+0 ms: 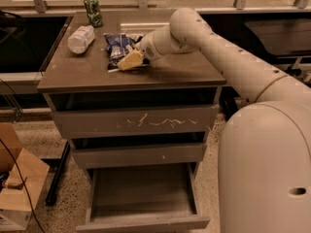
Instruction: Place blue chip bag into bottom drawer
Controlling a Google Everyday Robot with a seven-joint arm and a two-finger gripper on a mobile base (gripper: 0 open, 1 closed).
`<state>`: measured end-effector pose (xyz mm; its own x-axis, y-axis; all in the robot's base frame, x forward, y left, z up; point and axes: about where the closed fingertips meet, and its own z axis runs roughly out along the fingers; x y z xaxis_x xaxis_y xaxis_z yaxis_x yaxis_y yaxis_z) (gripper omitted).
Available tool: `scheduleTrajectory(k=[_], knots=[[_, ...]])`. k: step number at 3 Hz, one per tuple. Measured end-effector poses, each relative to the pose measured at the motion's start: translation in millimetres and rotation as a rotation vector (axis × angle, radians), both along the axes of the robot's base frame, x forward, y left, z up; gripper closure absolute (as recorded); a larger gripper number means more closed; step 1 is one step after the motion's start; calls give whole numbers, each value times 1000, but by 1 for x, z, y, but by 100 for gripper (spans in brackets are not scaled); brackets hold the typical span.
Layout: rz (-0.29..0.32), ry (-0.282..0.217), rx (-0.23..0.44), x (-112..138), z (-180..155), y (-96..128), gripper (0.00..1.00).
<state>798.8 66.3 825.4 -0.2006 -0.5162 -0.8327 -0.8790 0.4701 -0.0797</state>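
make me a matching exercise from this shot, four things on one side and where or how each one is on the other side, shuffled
Things
1. green can
2. clear bottle
3. bottom drawer
4. gripper

Place or state
a. pulled open
b. lying on its side, left part of the cabinet top
c. standing at the back of the cabinet top
d. at the blue chip bag, mid-top

Pairs: 1-c, 2-b, 3-a, 4-d

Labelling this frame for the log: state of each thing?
blue chip bag: lying on cabinet top
gripper: at the bag's near edge
bottom drawer: pulled open
middle drawer: shut
top drawer: shut, front scratched
bottle: on its side
green can: upright
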Motion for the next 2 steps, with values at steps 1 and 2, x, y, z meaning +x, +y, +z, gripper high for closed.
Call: scheduleTrajectory(k=[1, 2], knots=[[1, -1, 0, 1, 0, 0, 65], [32, -46, -18, -11, 18, 7, 88]])
